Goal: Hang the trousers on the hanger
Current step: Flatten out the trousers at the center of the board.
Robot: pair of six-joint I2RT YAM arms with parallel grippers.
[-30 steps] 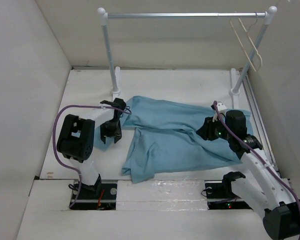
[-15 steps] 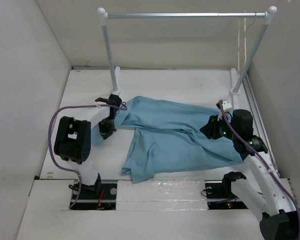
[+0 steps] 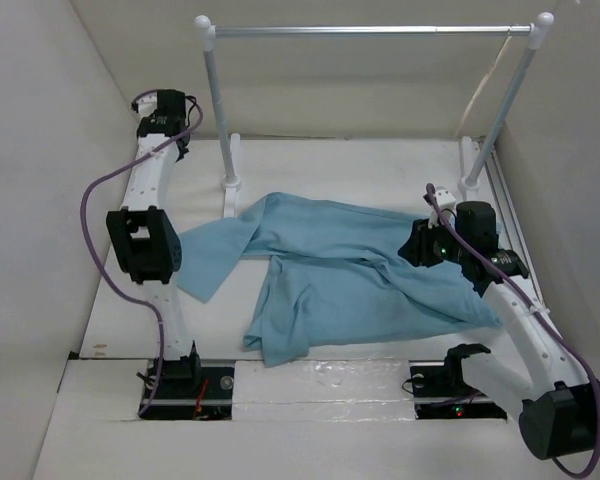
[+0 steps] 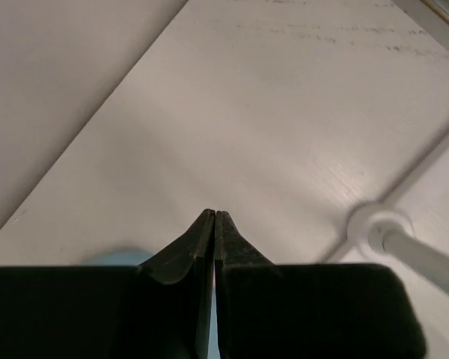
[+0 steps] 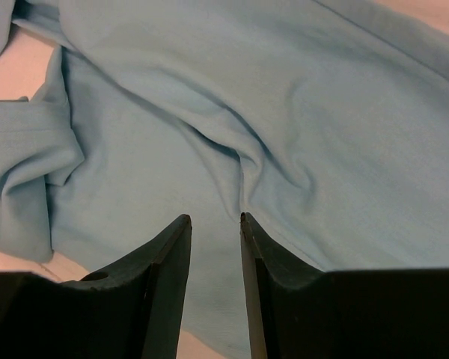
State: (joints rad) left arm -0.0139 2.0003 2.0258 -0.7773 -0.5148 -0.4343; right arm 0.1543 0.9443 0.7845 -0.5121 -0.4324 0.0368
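The light blue trousers (image 3: 350,270) lie spread and wrinkled across the middle of the table, one leg end drawn out to the left (image 3: 205,262). The thin beige hanger (image 3: 483,85) hangs from the rail close to the right post. My left gripper (image 3: 168,108) is raised at the back-left corner, well away from the cloth. Its jaws (image 4: 214,214) are shut with nothing between them, and only bare table lies ahead. My right gripper (image 3: 420,247) hovers over the right part of the trousers (image 5: 232,112). It stands open (image 5: 212,219), with the cloth below the gap and nothing gripped.
A clothes rail (image 3: 370,31) on white posts spans the back of the table, with feet at back left (image 3: 231,182) and back right (image 3: 470,183). The left foot (image 4: 378,224) lies just right of my left gripper. White walls enclose the left, back and right sides.
The left arm left the trousers' left edge, shut its jaws and swung up to the back-left corner. That leg end lies where it was, now uncovered by the arm. The hanger has swung.
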